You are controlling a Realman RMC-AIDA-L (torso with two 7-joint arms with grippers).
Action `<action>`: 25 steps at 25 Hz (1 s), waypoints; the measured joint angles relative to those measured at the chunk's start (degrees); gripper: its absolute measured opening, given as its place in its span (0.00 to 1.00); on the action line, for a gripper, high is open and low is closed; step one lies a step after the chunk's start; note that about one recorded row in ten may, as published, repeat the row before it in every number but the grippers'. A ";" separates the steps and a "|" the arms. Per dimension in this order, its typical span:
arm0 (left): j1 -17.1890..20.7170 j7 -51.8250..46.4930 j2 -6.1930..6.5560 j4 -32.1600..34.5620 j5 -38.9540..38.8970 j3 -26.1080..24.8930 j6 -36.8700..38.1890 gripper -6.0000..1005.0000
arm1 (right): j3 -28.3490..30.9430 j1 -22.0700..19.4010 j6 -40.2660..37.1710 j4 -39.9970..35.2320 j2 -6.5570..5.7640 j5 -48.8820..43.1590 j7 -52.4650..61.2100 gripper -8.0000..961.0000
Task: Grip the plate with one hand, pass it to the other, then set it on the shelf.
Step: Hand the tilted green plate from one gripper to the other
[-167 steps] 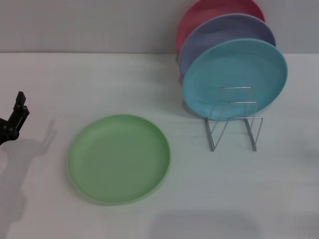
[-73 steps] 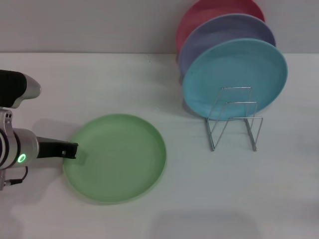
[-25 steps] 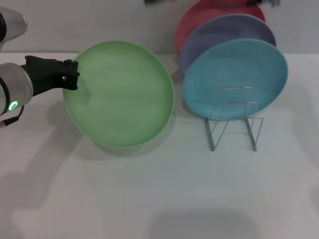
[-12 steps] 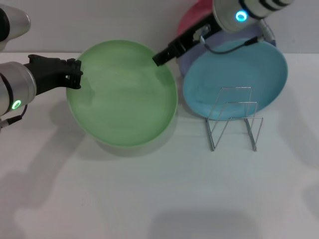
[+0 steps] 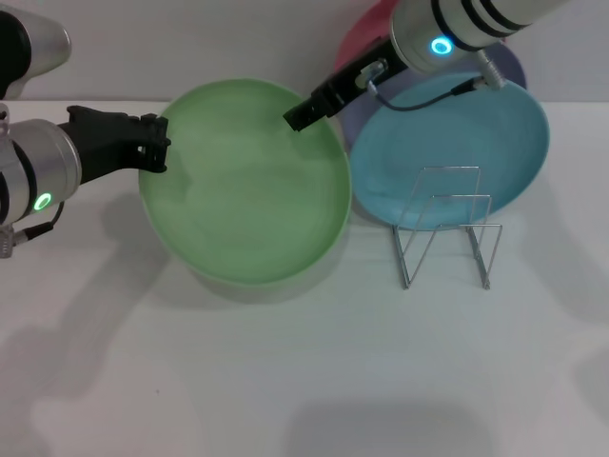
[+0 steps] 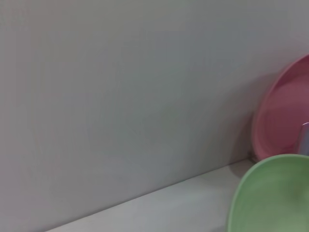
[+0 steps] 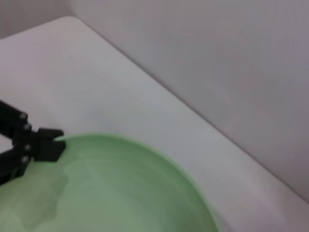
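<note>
The light green plate [image 5: 247, 190] is lifted off the table and tilted, with its face toward the head camera. My left gripper [image 5: 152, 152] is shut on its left rim and holds it up. My right gripper [image 5: 300, 114] reaches in from the upper right and is at the plate's upper right rim. The right wrist view shows the plate [image 7: 111, 188] close below, with the left gripper [image 7: 50, 145] clamped on its rim. An edge of the plate also shows in the left wrist view [image 6: 270, 193]. The silver wire shelf [image 5: 447, 233] stands on the table to the right of the plate.
A sky-blue plate [image 5: 466, 143], a lavender plate [image 5: 514, 59] and a pink plate [image 5: 366, 38] stand upright in a row in the shelf. The white table [image 5: 285, 381] stretches in front. The pink plate also shows in the left wrist view [image 6: 285, 121].
My right arm has come in from the upper right, down to the plate's upper right rim. My left gripper has carried the plate slightly to the right.
</note>
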 joint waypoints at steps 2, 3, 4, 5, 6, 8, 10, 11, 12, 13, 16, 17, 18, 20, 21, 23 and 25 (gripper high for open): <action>0.00 -0.01 0.00 -0.03 -0.04 0.05 0.00 0.08 | -0.05 0.02 -0.98 -0.63 0.06 -0.01 -0.64 0.82; 0.00 -0.01 0.00 -0.05 -0.07 0.08 0.00 0.08 | -0.07 0.04 -1.31 -0.86 0.10 0.02 -0.91 0.82; 0.00 -0.01 0.00 -0.05 -0.12 0.10 -0.01 0.09 | -0.09 0.08 -1.79 -1.12 0.19 0.04 -1.18 0.81; 0.00 0.04 0.00 -0.05 -0.27 0.11 -0.05 0.09 | -0.14 0.10 -2.23 -1.37 0.26 0.05 -1.30 0.81; 0.00 0.20 0.04 -0.05 -0.71 0.16 -0.10 0.09 | -0.22 0.11 -3.06 -2.01 0.37 0.12 -1.42 0.80; 0.00 0.26 0.07 -0.05 -0.92 0.16 -0.11 0.09 | -0.25 0.03 -3.97 -2.52 0.46 0.30 -1.54 0.79; 0.00 0.35 0.09 -0.04 -1.30 0.17 -0.10 0.09 | -0.25 -0.06 -4.45 -2.70 0.51 0.40 -1.59 0.78; 0.00 0.37 0.09 -0.03 -1.42 0.17 -0.10 0.09 | -0.24 -0.18 -4.86 -3.04 0.60 0.50 -1.63 0.78; 0.00 0.37 0.09 -0.03 -1.42 0.17 -0.10 0.09 | -0.24 -0.18 -4.86 -3.04 0.60 0.50 -1.63 0.77; -0.01 0.38 0.09 -0.01 -1.46 0.18 -0.10 0.09 | -0.21 -0.20 -5.12 -3.43 0.63 0.59 -1.75 0.77; -0.07 0.39 0.09 0.05 -1.87 0.31 -0.08 0.10 | -0.18 -0.08 -6.66 -6.12 0.78 2.57 -3.66 0.75; -0.07 0.39 0.09 0.05 -1.87 0.31 -0.08 0.10 | -0.18 -0.08 -6.66 -6.12 0.78 2.57 -3.66 0.67; -0.10 0.40 0.09 0.06 -1.99 0.37 -0.07 0.10 | -0.14 -0.07 -6.91 -6.78 0.78 3.61 -4.79 0.60; -0.14 0.40 0.09 0.07 -2.08 0.42 -0.05 0.10 | -0.13 -0.19 -7.22 -6.78 0.78 3.83 -5.47 0.50; -0.15 0.41 0.09 0.08 -2.11 0.44 0.08 0.10 | -0.12 -0.77 -8.26 -6.52 0.78 3.96 -6.92 0.47; -0.15 0.44 0.09 0.13 -2.13 0.60 0.40 0.10 | 0.03 -1.56 -9.34 -6.13 0.92 4.13 -8.51 0.42; -0.13 0.47 0.09 0.19 -2.15 0.81 0.61 0.11 | 0.31 -2.11 -9.70 -5.84 1.13 4.21 -9.28 0.38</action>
